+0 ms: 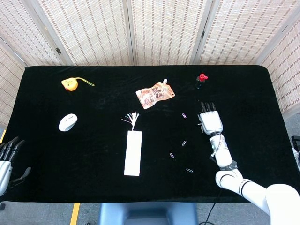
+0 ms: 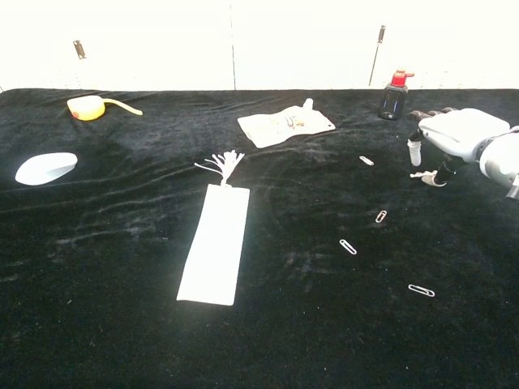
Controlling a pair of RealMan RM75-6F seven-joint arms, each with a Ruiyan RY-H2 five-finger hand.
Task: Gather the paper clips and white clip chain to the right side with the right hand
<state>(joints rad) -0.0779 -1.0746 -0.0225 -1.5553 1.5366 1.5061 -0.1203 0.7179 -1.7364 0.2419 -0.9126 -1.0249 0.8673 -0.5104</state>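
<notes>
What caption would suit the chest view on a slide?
Right hand poised over the white clip chain at the table's right, with four paper clips scattered on the black cloth.

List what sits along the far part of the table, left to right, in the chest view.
Yellow tape measure → flat printed spout pouch → small dark bottle with red cap → white right hand, just nearer than the bottle.
</notes>
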